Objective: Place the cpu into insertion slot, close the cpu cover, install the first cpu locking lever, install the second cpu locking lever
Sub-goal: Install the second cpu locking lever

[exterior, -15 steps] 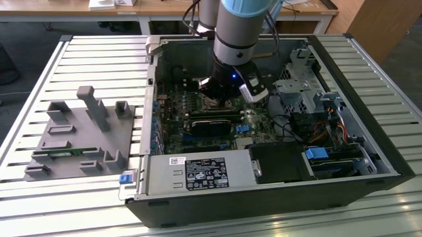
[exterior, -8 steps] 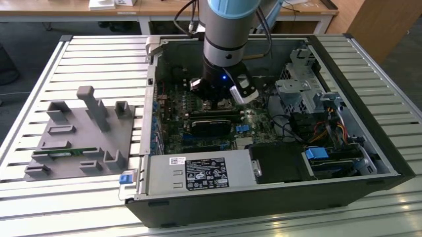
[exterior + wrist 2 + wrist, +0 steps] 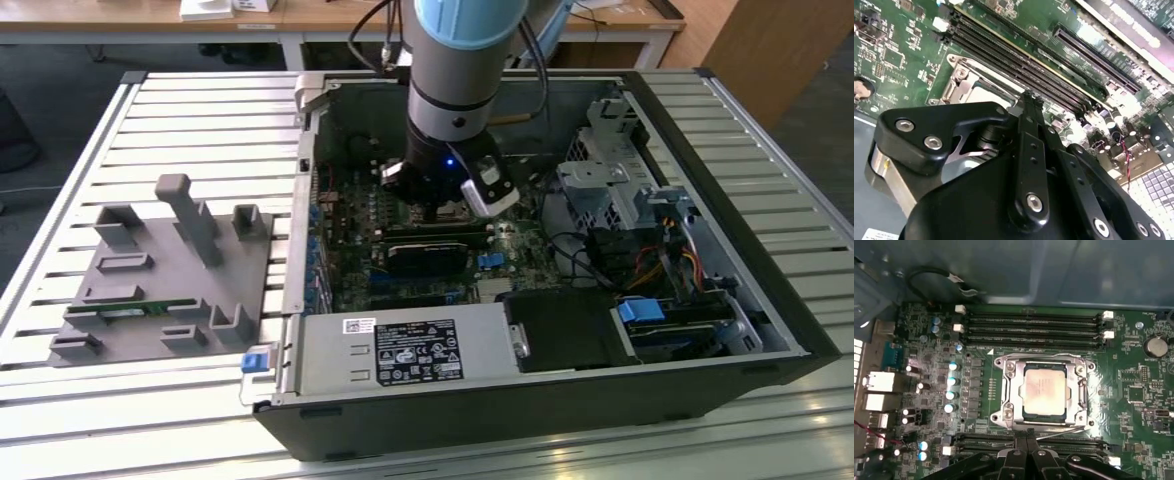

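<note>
The cpu, a pale silvery square, lies in the insertion slot on the green board. The cpu cover, a silvery frame, is down around it. A thin metal lever runs along the socket's edge nearest my fingers. My gripper is shut, its black fingertips pressed together just beside that edge, and I cannot tell whether they touch the lever. In the second wrist view the gripper points down at the socket. In the exterior view the gripper is low inside the computer case.
Long black memory slots run on both sides of the socket. A coin battery and capacitors stand nearby. The power supply and drive cage crowd the case. A grey fixture lies on the exterior view's left.
</note>
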`<move>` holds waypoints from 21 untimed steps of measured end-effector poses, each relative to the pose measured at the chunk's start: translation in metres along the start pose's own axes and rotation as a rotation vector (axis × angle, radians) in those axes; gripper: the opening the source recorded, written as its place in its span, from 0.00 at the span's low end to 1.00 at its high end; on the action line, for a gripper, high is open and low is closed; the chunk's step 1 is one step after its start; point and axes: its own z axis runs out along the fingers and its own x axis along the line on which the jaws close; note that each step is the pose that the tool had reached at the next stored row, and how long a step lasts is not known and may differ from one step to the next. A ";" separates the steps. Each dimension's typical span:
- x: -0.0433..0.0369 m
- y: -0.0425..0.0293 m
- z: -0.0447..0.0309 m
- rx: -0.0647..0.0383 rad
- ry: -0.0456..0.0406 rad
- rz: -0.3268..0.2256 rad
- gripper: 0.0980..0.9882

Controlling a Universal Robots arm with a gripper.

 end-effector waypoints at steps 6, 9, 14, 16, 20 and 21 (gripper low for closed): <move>0.0081 -0.0048 0.0001 -0.020 -0.0006 -0.001 0.01; 0.0096 -0.0058 0.0040 -0.020 -0.0005 0.000 0.01; 0.0106 -0.0088 0.0088 -0.023 -0.0006 0.000 0.01; 0.0110 -0.0111 0.0084 -0.028 -0.0009 0.001 0.01; 0.0137 -0.0139 0.0079 -0.045 -0.0015 0.002 0.01; 0.0148 -0.0141 0.0079 -0.050 -0.0017 0.002 0.01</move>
